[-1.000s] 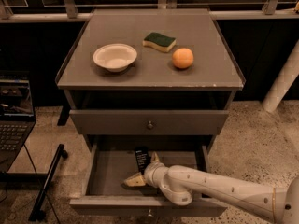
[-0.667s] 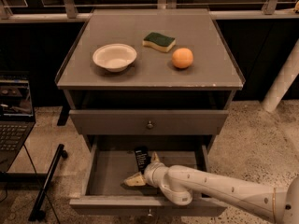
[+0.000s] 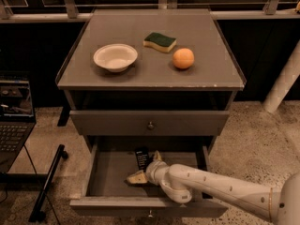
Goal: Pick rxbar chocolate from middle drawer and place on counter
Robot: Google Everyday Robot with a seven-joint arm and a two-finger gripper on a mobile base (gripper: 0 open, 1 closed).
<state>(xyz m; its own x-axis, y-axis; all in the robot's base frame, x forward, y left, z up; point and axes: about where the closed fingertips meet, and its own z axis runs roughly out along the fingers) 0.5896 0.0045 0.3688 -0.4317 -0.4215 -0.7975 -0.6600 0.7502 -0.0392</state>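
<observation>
Inside the open middle drawer (image 3: 107, 171) the gripper (image 3: 144, 168) has bare floor leftward, while the desk (image 3: 140, 78) offers a free front strip before bowl (image 3: 115, 57), sponge (image 3: 160, 41) and orange (image 3: 183, 58).

You have one counter (image 3: 206, 76) with three things on it: one bowl (image 3: 115, 56), one sponge (image 3: 160, 41) and one orange (image 3: 183, 58). Under it you can count two drawers, one upper drawer (image 3: 108, 123) with one knob (image 3: 150, 124), and one middle drawer (image 3: 108, 172). In that drawer there is one rxbar chocolate (image 3: 141, 157) and one gripper (image 3: 146, 168), just beside the bar. One laptop (image 3: 14, 125) sits at the left edge of the view.
</observation>
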